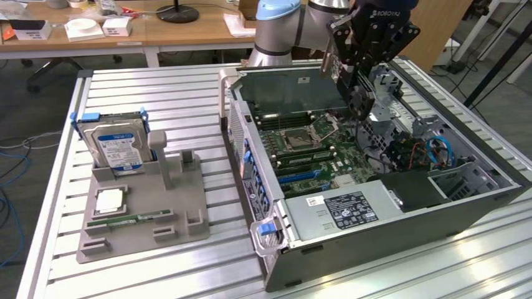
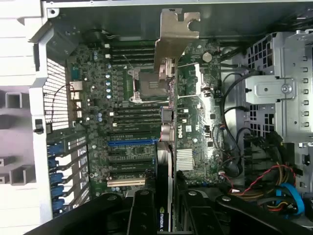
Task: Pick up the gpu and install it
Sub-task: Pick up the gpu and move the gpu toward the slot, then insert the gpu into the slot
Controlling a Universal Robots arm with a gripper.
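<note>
Jaws stand narrow, pinching the gpu (image 2: 168,166) edge-on in the wrist view, with its bracket (image 2: 176,39) hanging over the board near the socket (image 2: 137,85). In the exterior view the gripper (image 1: 359,93) holds it above the open case (image 1: 399,218). If the card tilts, it could snag components or miss its slot.

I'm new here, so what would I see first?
The big open computer case sits at the exterior view's right, its insides showing. Above it the gripper holds the gpu. At that view's left, a hard drive stands in a grey holder.
</note>
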